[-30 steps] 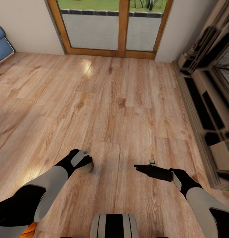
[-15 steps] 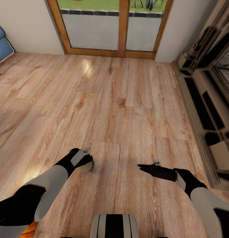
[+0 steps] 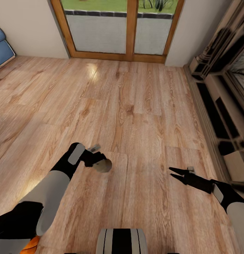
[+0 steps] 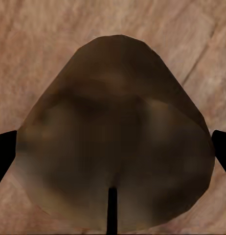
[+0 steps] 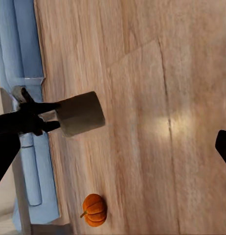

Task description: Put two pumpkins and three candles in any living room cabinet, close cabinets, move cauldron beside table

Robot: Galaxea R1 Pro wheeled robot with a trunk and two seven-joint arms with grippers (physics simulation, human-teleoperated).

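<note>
My left gripper (image 3: 99, 163) is shut on a tan candle (image 3: 103, 165), which hangs tipped on its side just above the wood floor. In the left wrist view the candle (image 4: 113, 137) bulges between the two black fingers (image 4: 2, 157). From the right wrist view I see the same candle (image 5: 79, 113) in the left gripper (image 5: 50, 116), and an orange ribbed pumpkin (image 5: 95, 210) on the floor beside the blue sofa (image 5: 26, 73). My right gripper (image 3: 174, 172) is open and holds nothing, low over the floor to the candle's right.
A beige and dark stepped structure (image 3: 220, 116) runs along the right wall. Wood-framed glass doors (image 3: 130, 31) close the far side, and a blue sofa corner (image 3: 1, 47) shows at far left. An orange patch (image 3: 31, 245) peeks out under my left arm.
The left gripper lifted the candle off the floor, tipped it sideways and carried it forward and to the right. The right gripper swung out to the right and its fingers spread.
</note>
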